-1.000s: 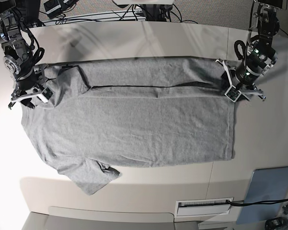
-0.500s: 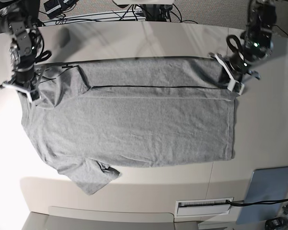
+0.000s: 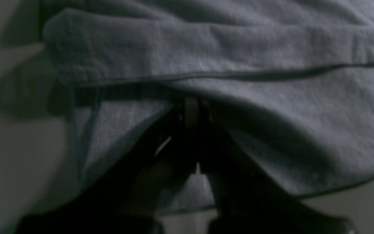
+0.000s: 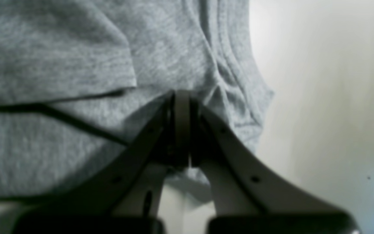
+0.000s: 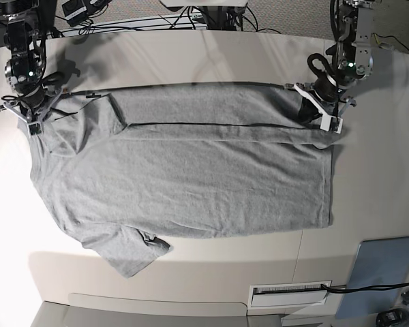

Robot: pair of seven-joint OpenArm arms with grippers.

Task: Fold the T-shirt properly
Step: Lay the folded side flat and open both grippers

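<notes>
The grey T-shirt [image 5: 191,177] lies spread flat on the pale table [image 5: 375,191], plain side up, its far strip folded over along a dark line. My left gripper [image 5: 329,122] is at the shirt's far right corner. In the left wrist view the left gripper [image 3: 192,104] is shut on a fold of the T-shirt [image 3: 271,123], which lies beneath the fingers. My right gripper [image 5: 33,127] is at the far left corner, by the sleeve. In the right wrist view the right gripper [image 4: 182,97] pinches the T-shirt [image 4: 60,65] edge, with wrinkles fanning from the tips.
A blue-grey pad [image 5: 385,272] lies at the near right corner beside a white slotted plate [image 5: 290,294]. Cables [image 5: 157,20] run along the table's far edge. The near sleeve [image 5: 126,248] reaches toward the front edge.
Both grippers went from open to shut on the shirt's far corners. Both arms shifted toward the back of the table, pulling the corners slightly with them.
</notes>
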